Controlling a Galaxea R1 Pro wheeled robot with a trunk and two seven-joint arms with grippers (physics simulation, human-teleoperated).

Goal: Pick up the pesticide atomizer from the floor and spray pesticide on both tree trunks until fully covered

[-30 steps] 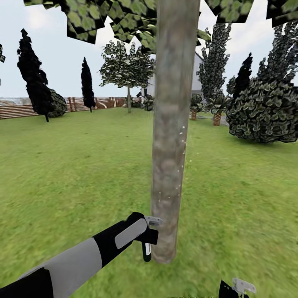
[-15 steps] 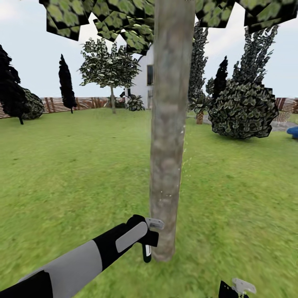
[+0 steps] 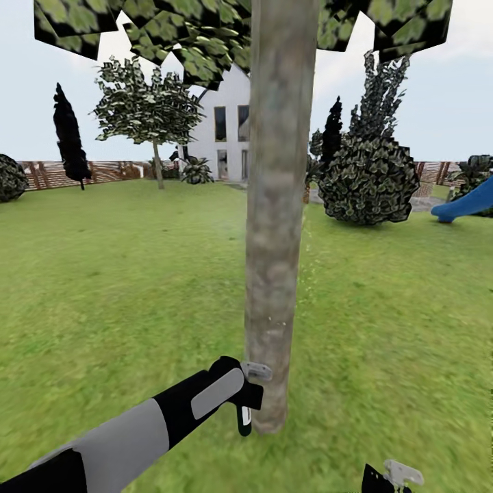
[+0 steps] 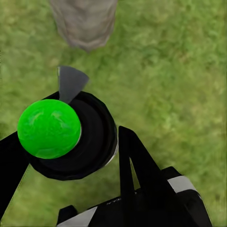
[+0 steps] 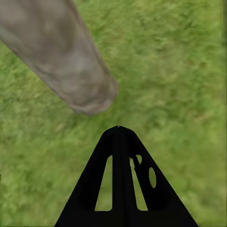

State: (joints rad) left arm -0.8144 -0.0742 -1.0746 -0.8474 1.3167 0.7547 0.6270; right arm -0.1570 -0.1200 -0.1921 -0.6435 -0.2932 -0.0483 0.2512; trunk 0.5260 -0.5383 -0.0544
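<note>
Now spraying the near tree trunk (image 3: 277, 226) low down: best kept aimed square at the bark, sweeping upward, circling to reach every side. Left gripper (image 4: 71, 156) pinching the pesticide atomizer (image 4: 66, 135), green-capped, nozzle toward the trunk base at 12 o'clock. Right gripper (image 5: 119, 130) pressed together, carrying nothing. Counted: two broad-leaved trees, second tree (image 3: 147, 113) far off at 11 o'clock; one atomizer.

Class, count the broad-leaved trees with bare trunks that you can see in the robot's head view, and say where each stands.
2. One tree trunk rises directly ahead beside the left gripper; the second tree stands far back left, near the fence. Bushes might hide others.
</note>
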